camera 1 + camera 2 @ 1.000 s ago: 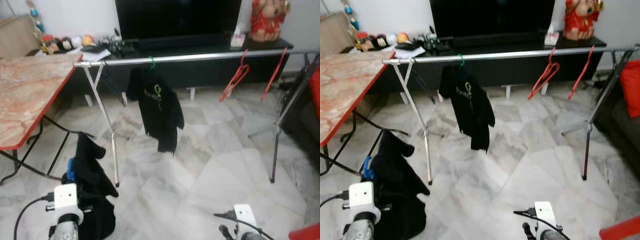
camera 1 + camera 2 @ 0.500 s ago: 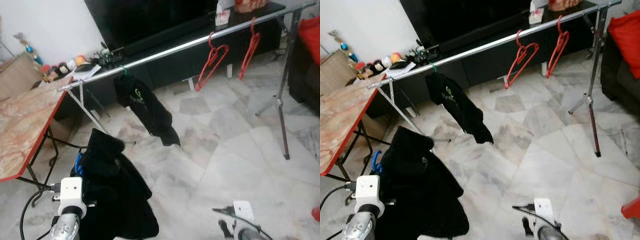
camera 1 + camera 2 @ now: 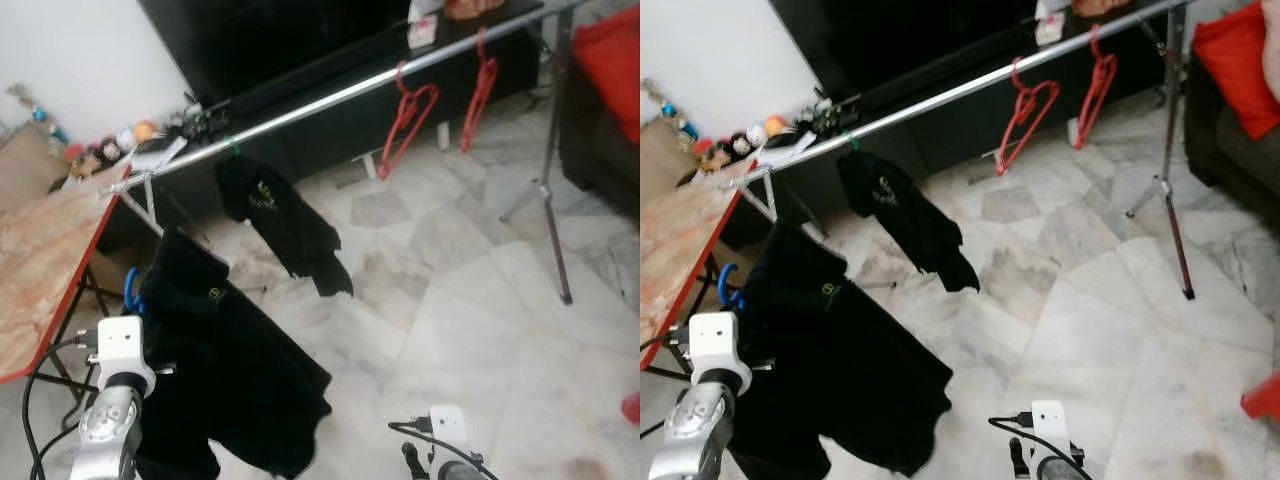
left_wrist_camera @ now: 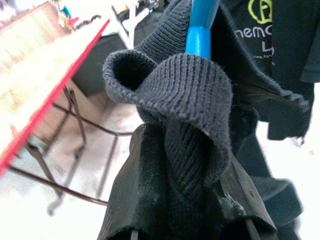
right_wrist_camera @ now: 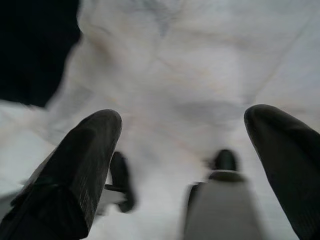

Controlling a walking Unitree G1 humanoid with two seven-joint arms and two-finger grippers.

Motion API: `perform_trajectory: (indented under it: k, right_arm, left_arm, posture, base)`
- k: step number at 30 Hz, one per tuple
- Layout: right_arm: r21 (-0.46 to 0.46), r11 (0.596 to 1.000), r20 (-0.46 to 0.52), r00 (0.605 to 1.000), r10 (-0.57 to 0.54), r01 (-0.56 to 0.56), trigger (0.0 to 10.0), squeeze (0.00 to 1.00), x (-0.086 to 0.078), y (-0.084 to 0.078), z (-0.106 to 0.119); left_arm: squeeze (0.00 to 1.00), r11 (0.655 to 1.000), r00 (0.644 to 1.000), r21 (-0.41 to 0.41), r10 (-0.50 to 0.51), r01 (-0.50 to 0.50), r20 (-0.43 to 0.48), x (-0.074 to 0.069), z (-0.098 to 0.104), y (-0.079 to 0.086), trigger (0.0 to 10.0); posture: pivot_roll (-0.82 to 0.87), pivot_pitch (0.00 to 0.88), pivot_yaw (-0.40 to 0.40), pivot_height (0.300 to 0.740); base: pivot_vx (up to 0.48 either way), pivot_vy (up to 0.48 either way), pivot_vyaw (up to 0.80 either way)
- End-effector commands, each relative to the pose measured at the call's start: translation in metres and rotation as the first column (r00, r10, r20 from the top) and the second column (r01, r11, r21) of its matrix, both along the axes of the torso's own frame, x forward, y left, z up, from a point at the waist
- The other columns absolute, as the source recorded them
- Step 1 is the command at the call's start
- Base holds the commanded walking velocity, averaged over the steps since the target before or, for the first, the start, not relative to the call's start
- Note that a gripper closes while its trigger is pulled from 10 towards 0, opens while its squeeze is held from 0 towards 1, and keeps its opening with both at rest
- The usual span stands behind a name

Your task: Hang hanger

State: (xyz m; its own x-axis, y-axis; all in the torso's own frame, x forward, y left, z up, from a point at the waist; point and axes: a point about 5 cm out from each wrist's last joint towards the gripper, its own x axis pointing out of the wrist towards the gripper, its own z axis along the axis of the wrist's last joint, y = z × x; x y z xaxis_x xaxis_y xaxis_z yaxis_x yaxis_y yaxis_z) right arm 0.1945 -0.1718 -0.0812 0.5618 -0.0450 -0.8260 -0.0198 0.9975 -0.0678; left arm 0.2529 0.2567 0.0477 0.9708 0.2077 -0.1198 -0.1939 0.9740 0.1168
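A black shirt (image 3: 235, 375) hangs on a blue hanger (image 3: 130, 290), raised at the left, below the left end of the silver rail (image 3: 330, 93). My left gripper (image 4: 186, 150) is shut on the shirt's ribbed collar, right under the blue hanger (image 4: 200, 30). On the rail hang a black T-shirt (image 3: 280, 215) on a green hook and two bare red hangers (image 3: 405, 115) further right. My right gripper (image 5: 184, 131) stands open low over the marble floor, with nothing between its fingers.
A red-edged table (image 3: 40, 265) stands close on the left, its legs beside the held shirt. A dark TV console (image 3: 330, 130) runs behind the rail. The rail's right stand leg (image 3: 555, 215) and a dark sofa with a red cushion (image 3: 610, 60) are at the right.
The camera has tilted and moved. The black shirt on the blue hanger has risen in my left gripper and spreads wider. The right gripper stays low and open.
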Motion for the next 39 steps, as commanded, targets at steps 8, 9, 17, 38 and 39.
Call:
perform_trajectory:
  k: [8, 9, 17, 38, 39]
  right_arm:
    - [-0.022, 0.999, -0.027, 0.999, 0.044, -0.045, 10.0, 0.00, 0.000, -0.004, 0.000]
    - [-0.024, 0.999, -0.028, 0.999, 0.044, -0.044, 10.0, 0.00, 0.000, -0.005, 0.000]
    - [-0.051, 0.989, -0.036, 0.990, 0.134, -0.136, 10.0, 0.00, 0.004, -0.005, 0.002]
    - [-0.037, 0.988, -0.080, 0.986, 0.148, -0.152, 10.0, 0.00, -0.019, -0.001, -0.009]
    - [-0.036, 0.988, -0.079, 0.986, 0.147, -0.150, 10.0, 0.00, -0.018, 0.000, -0.009]
  left_arm:
    - [0.00, 0.993, 0.994, 0.060, 0.107, -0.106, -0.015, -0.040, -0.014, 0.008, 10.0]
    - [0.00, 0.992, 0.993, 0.054, 0.118, -0.117, -0.014, -0.042, -0.014, 0.009, 10.0]
    - [0.00, 0.982, 0.982, 0.019, 0.189, -0.189, 0.021, -0.049, -0.012, 0.000, 10.0]
    - [0.00, 0.993, 0.994, 0.036, 0.113, -0.113, 0.011, -0.045, -0.008, -0.023, 10.0]
    - [0.00, 0.994, 0.994, 0.034, 0.108, -0.108, 0.009, -0.043, -0.008, -0.024, 10.0]
  posture:
    - [-0.08, 0.000, 0.084, 0.740]
    - [-0.08, 0.000, 0.074, 0.740]
    - [-0.05, 0.000, -0.035, 0.740]
    - [-0.07, 0.000, 0.012, 0.740]
    - [-0.08, 0.000, 0.015, 0.740]
  base:
    - [0.000, 0.000, 0.00]
    - [0.000, 0.000, 0.00]
    - [0.000, 0.000, 0.00]
    - [0.000, -0.184, 0.00]
    - [0.000, -0.326, 0.00]
